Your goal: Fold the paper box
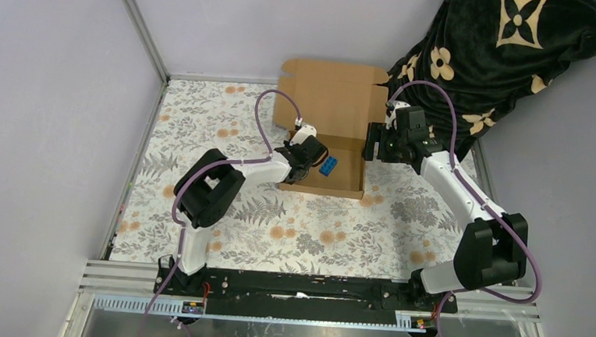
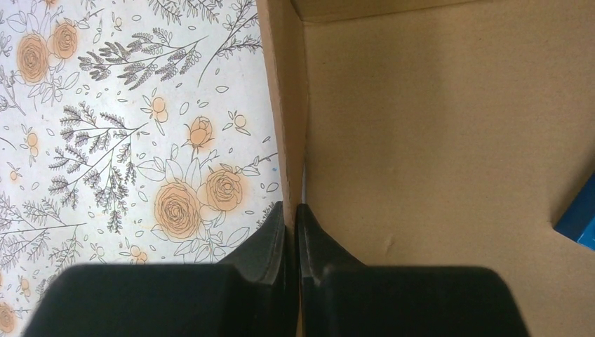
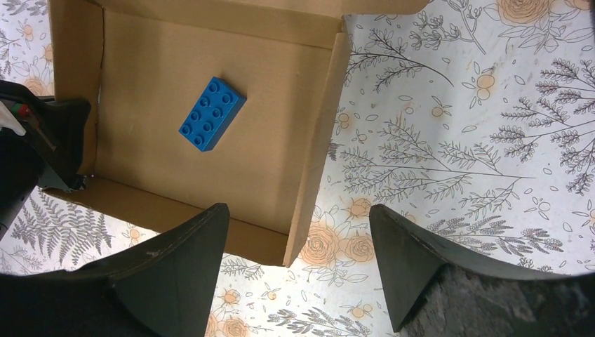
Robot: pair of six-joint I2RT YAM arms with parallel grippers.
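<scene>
The paper box (image 1: 334, 96) sits near the far edge of the flowery tablecloth (image 1: 228, 117), roughly mid-way along it. The tray part looks pretty much formed, side walls raised, and the big lid flap stands upright at the back. There's a blue brick (image 3: 212, 114) lying on the tray floor.

The left gripper (image 2: 291, 210) is clamped on the left side wall (image 2: 288, 91), one finger inside the box and one outside, cardboard pinched between them. The right gripper (image 3: 298, 207) hangs over the right side wall (image 3: 319, 147) with its jaws spread wide, gripping nothing.

My read: this is the side-wall stage, with left steadying the box while right lines up on its wall. Next I reckon right has to drop over that wall and squeeze it square, and only then does the lid come down. It'll need a gentle push or the whole box slides.
</scene>
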